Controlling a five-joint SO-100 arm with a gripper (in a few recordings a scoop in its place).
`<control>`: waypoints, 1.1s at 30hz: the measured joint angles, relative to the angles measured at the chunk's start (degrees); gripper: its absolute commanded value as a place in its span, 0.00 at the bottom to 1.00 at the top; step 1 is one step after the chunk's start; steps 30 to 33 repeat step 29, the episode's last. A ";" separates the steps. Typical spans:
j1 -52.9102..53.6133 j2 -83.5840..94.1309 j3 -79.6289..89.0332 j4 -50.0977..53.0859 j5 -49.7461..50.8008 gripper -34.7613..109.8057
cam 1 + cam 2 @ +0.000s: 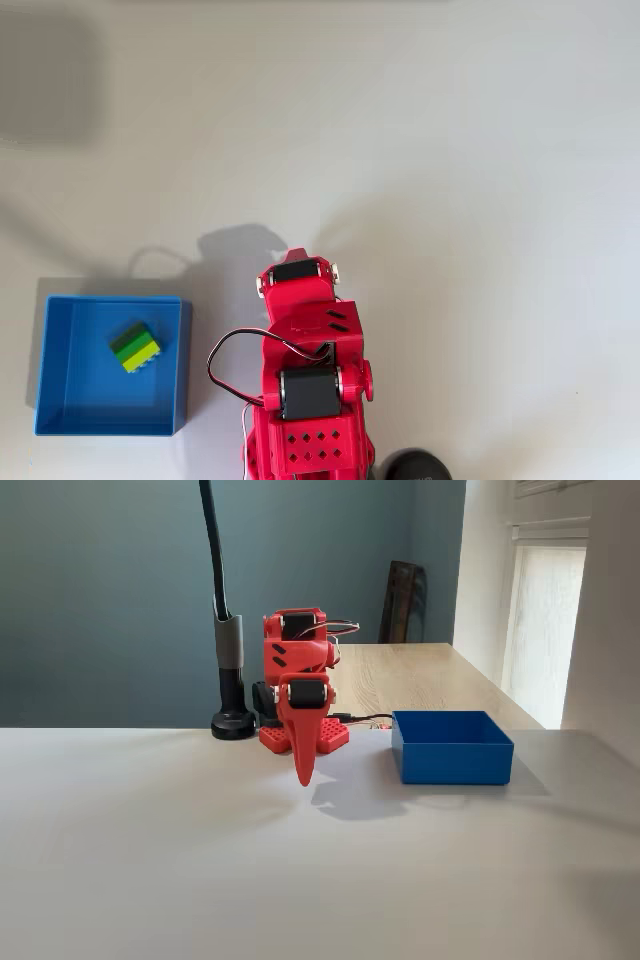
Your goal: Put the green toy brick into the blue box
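My pincer (304, 776) hangs point-down at the centre of the fixed view, its fingers together on nothing. In the overhead view the green brick (135, 347) lies inside the blue box (60, 360) at lower left, beside my folded red arm (310, 380).

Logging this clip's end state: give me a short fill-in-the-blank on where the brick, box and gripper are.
1. In the overhead view the brick lies inside the ____ box.
2. In the fixed view the gripper points ____ toward the table, fingers together.
3. The gripper holds ____.
4. In the overhead view the box sits to the ____ of the arm.

Missing words: blue; down; nothing; left
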 measured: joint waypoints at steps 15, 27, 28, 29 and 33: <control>0.00 0.00 0.00 0.00 0.62 0.24; 0.00 0.00 0.00 0.00 0.62 0.24; 0.00 0.00 0.00 0.00 0.62 0.24; 0.00 0.00 0.00 0.00 0.62 0.24; 0.00 0.00 0.00 0.00 0.62 0.24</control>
